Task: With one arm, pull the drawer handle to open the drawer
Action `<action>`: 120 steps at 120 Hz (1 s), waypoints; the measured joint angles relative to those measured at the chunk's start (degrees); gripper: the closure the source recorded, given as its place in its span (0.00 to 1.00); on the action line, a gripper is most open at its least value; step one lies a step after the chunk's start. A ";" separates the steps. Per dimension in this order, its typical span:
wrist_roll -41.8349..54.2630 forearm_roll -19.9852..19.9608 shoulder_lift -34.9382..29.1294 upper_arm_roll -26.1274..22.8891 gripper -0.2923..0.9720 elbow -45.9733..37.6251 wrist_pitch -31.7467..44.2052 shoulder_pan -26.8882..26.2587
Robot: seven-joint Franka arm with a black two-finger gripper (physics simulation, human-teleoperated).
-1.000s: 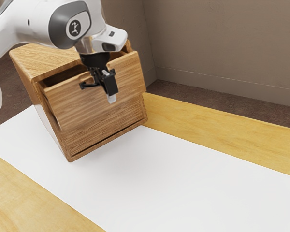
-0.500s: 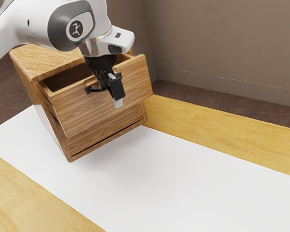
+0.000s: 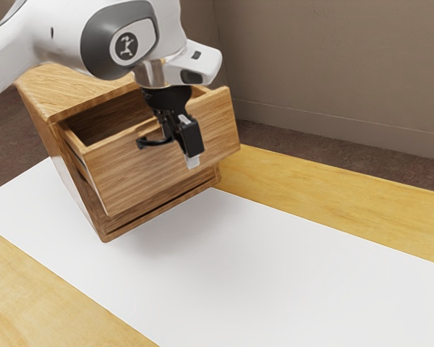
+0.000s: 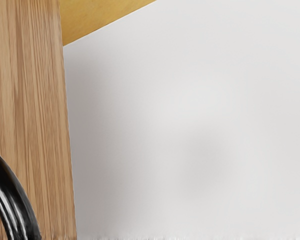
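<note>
1. As the end effector point(image 3: 184, 141) grips the black handle point(image 3: 150, 142), fingers closed on it from two sides, the drawer point(image 3: 141, 170) stands partly out of its cabinet point(image 3: 54, 87).
2. The task looks well under way. The drawer's face sits clear of the cabinet and overhangs the panel below, but part of the box appears to be inside, so more pulling is probably needed.
3. The cabinet sits on a white mat point(image 3: 260, 275) laid over the wooden surface point(image 3: 347, 202), toward the exterior view's left.
4. The drawer's open top shows bare wood with nothing visible in it. The arm hides the stretch behind the face.
5. In the wrist view, the handle's dark curve lies beside the drawer's wood grain, just under the hand.
</note>
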 joint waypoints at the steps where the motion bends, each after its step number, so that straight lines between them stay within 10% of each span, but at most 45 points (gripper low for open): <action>1: -0.07 0.03 -0.07 -0.02 0.26 -0.07 -0.02 -0.04; 76: -5.20 2.74 -2.82 -0.23 0.26 -2.41 -0.86 -6.85; 100: -7.07 12.19 -8.00 -5.81 0.24 -1.78 -2.83 -10.07; 120: -8.19 8.20 -9.41 -9.08 0.24 -1.29 -5.78 -14.71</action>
